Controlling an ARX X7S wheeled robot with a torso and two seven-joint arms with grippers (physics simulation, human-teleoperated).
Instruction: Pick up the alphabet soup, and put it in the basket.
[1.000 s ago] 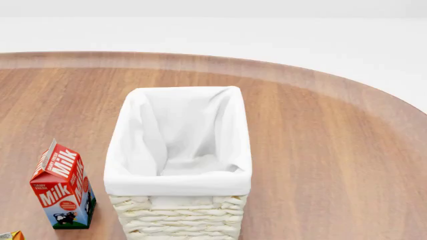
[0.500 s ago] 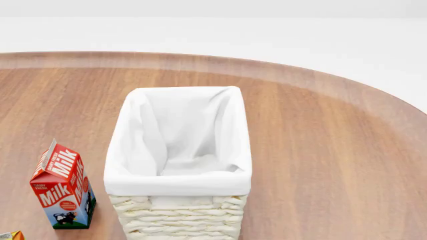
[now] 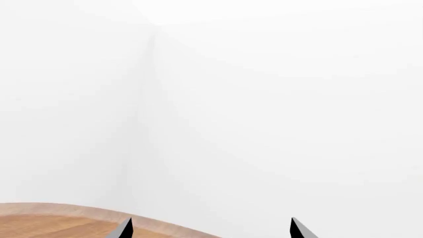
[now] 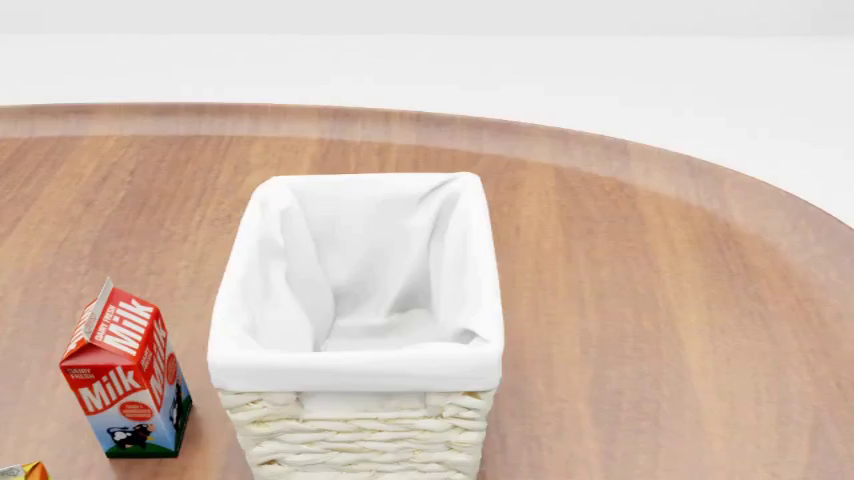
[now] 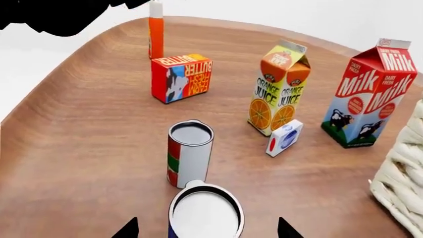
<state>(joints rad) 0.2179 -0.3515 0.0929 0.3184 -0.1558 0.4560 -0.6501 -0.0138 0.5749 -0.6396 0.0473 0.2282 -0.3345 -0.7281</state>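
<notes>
Head view, left to right: milk carton [image 4: 127, 375] is seen upright on the tabletop [image 4: 667, 330], just beside the basket [image 4: 358, 330]; white lining is folded over the rim, nothing is seen inside.

Left tool [image 3: 208, 229]: two dark tips are seen spread apart with nothing between, aimed past the tabletop edge at blank wall.

Right wrist view: right tool [image 5: 206, 229] tips are spread wide, nothing gripped. Alphabet soup [image 5: 205, 213] is seen upright between them, silvery top showing, standing apart from the red-green can [image 5: 189, 152]. Butter box [image 5: 181, 77], orange bottle [image 5: 156, 30], orange juice carton [image 5: 279, 89], a small white box [image 5: 285, 138] stand beyond.
</notes>
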